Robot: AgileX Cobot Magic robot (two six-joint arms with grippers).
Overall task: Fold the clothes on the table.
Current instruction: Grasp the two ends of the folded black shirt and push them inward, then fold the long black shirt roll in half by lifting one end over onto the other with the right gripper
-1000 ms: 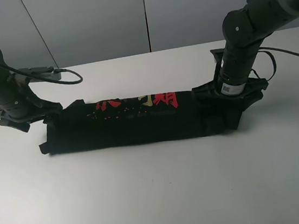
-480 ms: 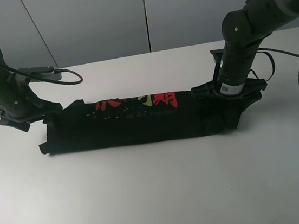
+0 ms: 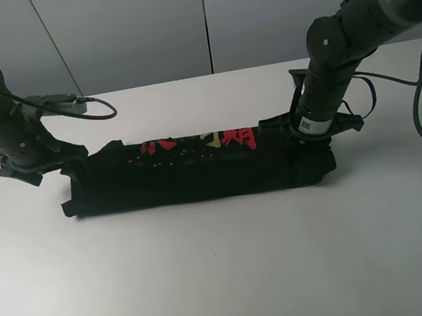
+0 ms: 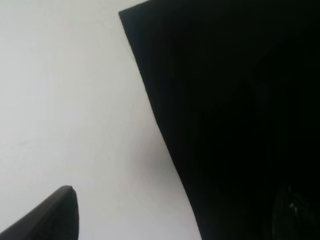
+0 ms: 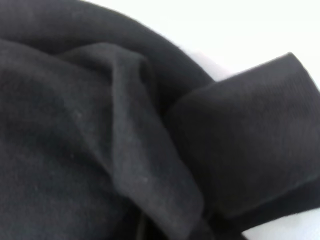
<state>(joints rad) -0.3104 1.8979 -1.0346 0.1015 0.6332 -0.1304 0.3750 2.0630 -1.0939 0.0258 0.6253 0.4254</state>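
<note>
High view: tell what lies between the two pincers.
The folded shirt, print up, fills that stretch on the table; the high view shows it.

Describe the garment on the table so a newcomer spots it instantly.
Start at the white table that fills the high view. Across its middle lies a black T-shirt, folded into a long band. It is the only cloth there, with red and yellow characters along its far edge.

Even bright light, soft shadows, blurry wrist close-ups.
</note>
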